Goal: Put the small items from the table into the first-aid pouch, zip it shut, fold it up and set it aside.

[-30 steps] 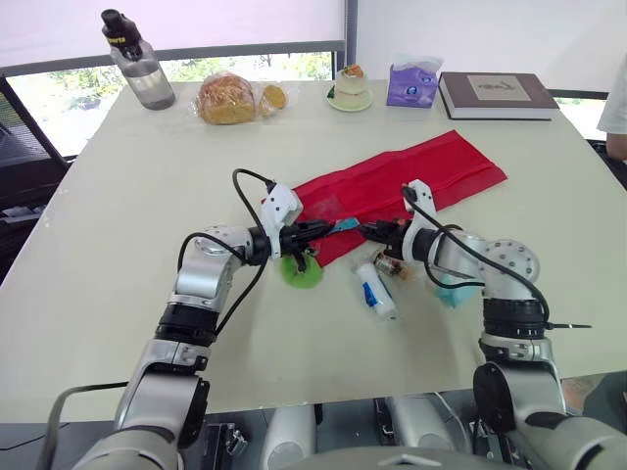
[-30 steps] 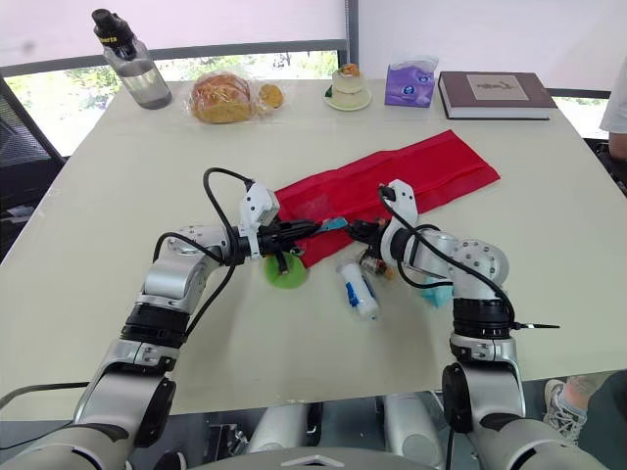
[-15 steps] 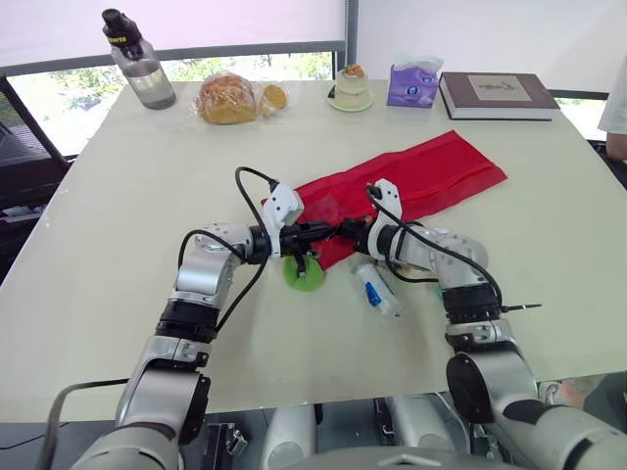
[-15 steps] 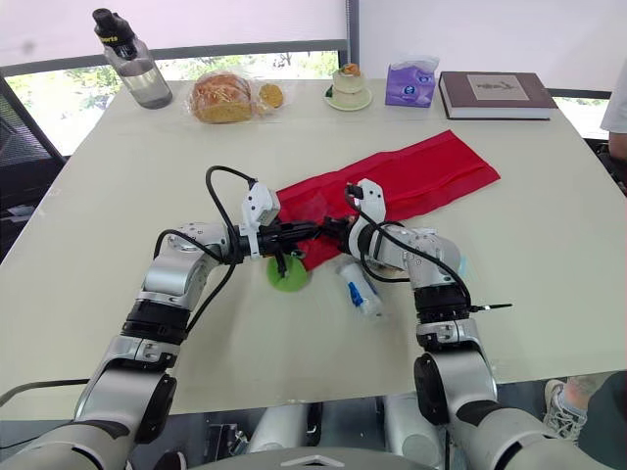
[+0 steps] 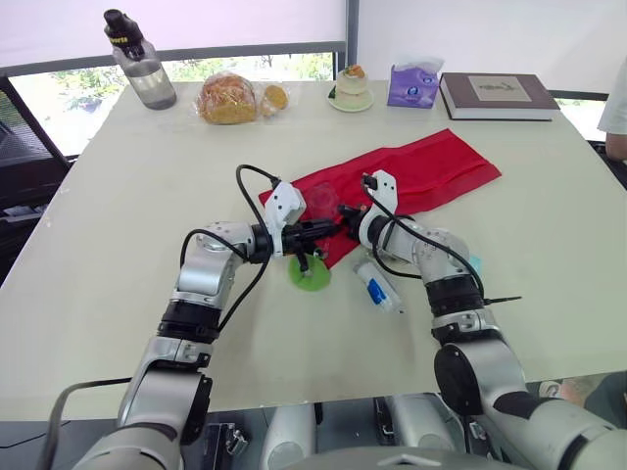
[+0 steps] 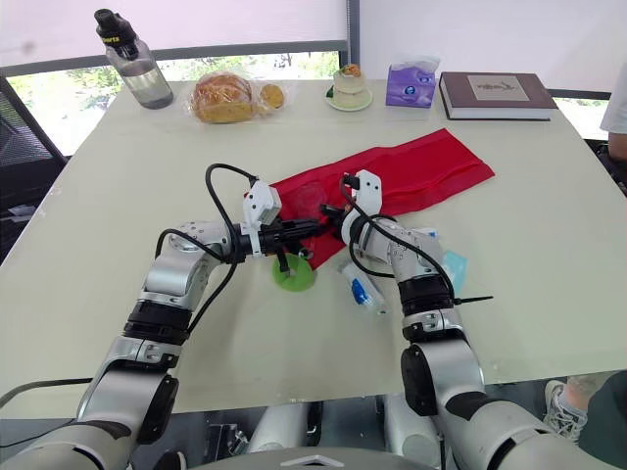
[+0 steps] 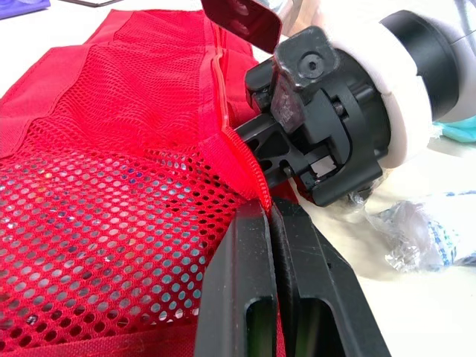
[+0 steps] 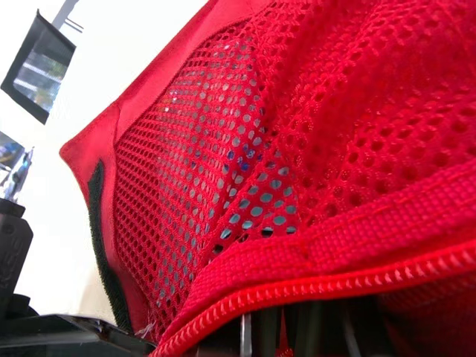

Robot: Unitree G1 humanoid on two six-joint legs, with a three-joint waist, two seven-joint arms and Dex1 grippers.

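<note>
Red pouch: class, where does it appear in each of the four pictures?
Left eye view: pouch centre, lying diagonally.
Right eye view: pouch centre too.
Left wrist view: pouch mesh, close up.
Right wrist view: pouch mesh and zip, close up.
Shared landmark: left gripper pinching its zip edge.

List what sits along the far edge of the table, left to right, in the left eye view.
water bottle → bagged bread → cake on a saucer → tissue pack → book

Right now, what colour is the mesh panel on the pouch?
Mesh panel: red, seen best in the left wrist view.
</note>
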